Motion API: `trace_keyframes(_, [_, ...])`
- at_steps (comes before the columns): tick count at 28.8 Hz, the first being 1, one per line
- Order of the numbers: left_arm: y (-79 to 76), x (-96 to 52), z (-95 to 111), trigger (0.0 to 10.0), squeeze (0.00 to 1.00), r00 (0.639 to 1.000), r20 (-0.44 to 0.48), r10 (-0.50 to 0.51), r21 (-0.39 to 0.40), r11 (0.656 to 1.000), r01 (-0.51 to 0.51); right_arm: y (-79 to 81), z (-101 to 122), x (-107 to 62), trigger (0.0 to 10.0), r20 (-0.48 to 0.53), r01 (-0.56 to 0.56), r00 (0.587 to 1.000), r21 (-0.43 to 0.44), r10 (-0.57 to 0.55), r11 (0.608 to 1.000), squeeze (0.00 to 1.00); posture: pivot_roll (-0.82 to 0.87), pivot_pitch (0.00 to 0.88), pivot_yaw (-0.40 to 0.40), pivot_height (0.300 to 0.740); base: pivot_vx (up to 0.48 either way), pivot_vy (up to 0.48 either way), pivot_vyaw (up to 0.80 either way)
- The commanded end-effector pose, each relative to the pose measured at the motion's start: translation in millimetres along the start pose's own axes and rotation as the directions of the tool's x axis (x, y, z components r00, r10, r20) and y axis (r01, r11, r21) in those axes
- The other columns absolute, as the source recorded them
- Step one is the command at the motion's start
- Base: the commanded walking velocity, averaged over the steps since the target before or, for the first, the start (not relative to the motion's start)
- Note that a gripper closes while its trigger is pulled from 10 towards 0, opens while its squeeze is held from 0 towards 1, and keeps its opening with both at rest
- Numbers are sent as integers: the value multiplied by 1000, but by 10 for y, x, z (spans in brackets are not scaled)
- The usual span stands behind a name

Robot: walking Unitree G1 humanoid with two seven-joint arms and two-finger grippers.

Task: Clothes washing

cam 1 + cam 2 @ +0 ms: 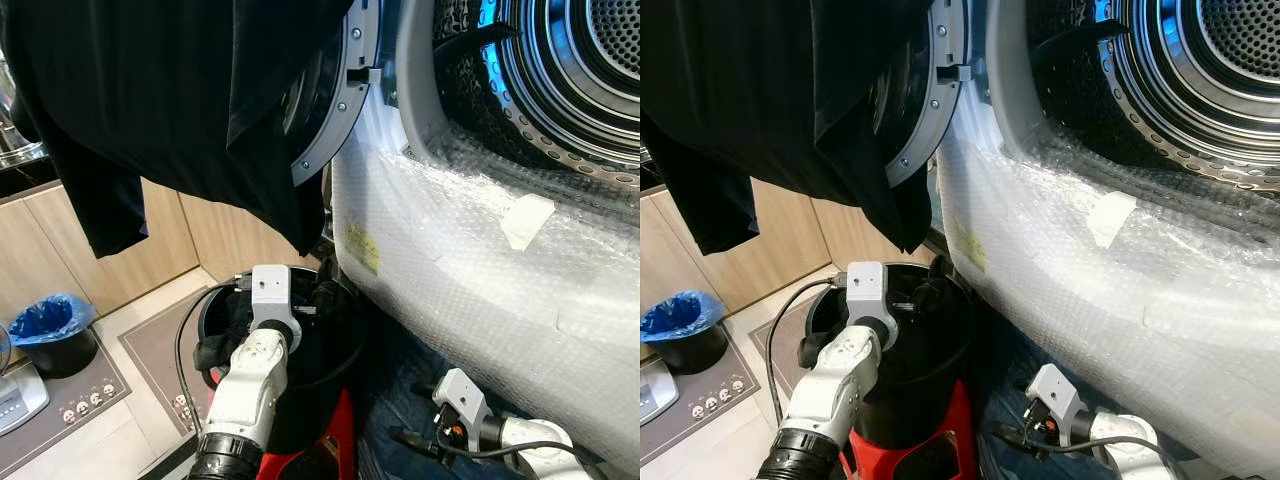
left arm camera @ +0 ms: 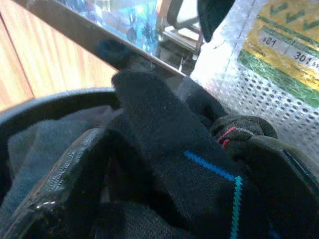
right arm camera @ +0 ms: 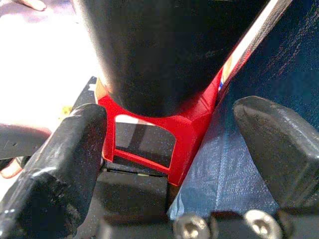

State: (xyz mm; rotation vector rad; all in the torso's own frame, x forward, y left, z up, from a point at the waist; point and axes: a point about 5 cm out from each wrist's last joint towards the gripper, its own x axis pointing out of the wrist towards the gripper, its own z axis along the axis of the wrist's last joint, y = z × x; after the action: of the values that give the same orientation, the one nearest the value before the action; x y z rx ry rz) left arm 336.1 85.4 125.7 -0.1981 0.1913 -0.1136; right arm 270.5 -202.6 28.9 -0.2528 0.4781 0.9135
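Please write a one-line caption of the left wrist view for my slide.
Left end effector is open around a black sock with blue stitching inside the black bucket.

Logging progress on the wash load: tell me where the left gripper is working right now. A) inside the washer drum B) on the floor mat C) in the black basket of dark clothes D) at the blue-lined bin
C: the left gripper reaches down into the black basket, and its wrist view shows its fingers around a dark garment there.
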Motion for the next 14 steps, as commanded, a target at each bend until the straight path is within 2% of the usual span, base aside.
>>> trace_keyframes(1, [-5,24,-8,9020,0,1000,-25,-10,-23,1000,9,0,24,-8,10000,9,-2,1000,-5,2,1000,0,-33,0,-16,740,0,0,0])
trace_keyframes(2, [-12,29,-14,1529,0,999,-32,-15,-47,999,14,-4,25,-17,10000,9,2,1000,-5,-2,1000,0,-35,0,-17,740,0,0,0])
trace_keyframes(3, [-12,29,-14,1529,0,999,-32,-15,-47,999,14,-4,25,-17,10000,9,2,1000,-5,-2,1000,0,-35,0,-17,740,0,0,0])
trace_keyframes(4, [-16,34,-13,39,0,999,-34,-20,-54,998,18,-5,25,-22,10000,8,4,1000,-4,-4,1000,0,-35,0,-17,740,0,0,0])
trace_keyframes(14, [-93,22,-31,0,0,997,-48,-67,-62,996,64,-12,62,-5,10000,13,-1,1000,-8,1,1000,0,-26,0,-20,740,0,0,0])
